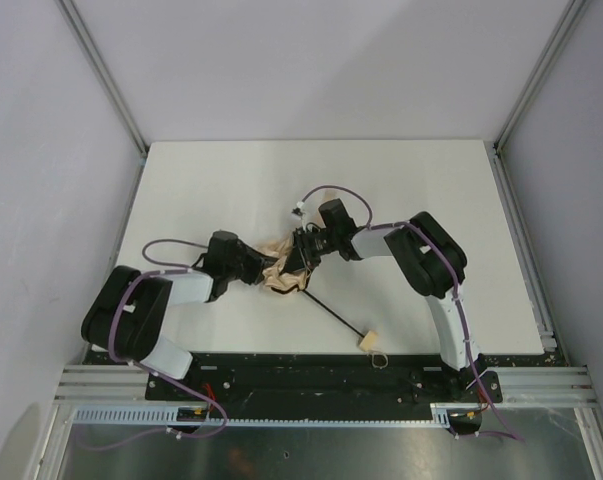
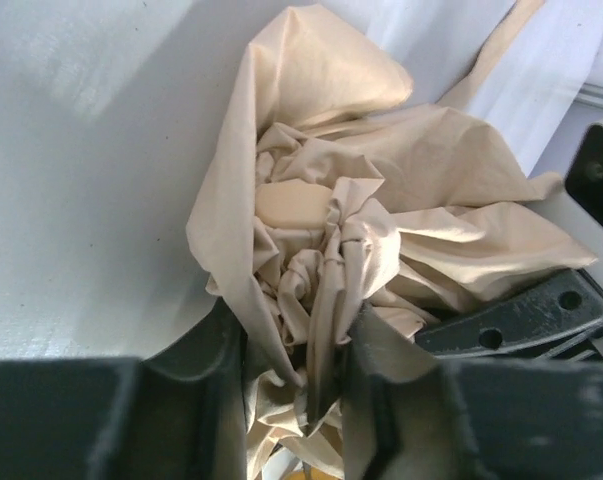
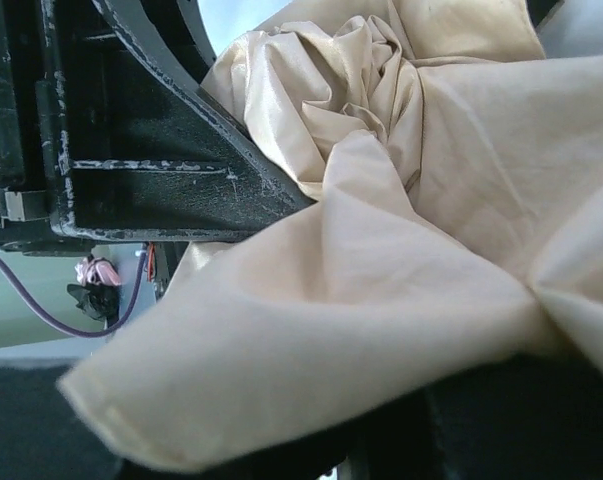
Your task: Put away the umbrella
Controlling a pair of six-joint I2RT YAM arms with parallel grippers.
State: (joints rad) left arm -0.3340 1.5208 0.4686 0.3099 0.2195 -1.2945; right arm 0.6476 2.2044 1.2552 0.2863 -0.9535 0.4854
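The umbrella (image 1: 279, 272) is showing plain tan-beige cloth with no print, turning paler along the creases where light is catching it. Its shaft (image 1: 333, 313) is looking black and its knob (image 1: 369, 341) pale tan. The table (image 1: 231, 190) is showing plain white. The arms (image 1: 141, 320) are wearing black and white, with purple cables (image 1: 333, 188) looping over them. The walls (image 1: 41, 150) are looking pale lilac-grey.

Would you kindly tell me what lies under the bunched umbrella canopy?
From under the umbrella canopy the black shaft runs out across the white table to the tan handle. The shaft's other end, and anything else beneath, is hidden by fabric folds.
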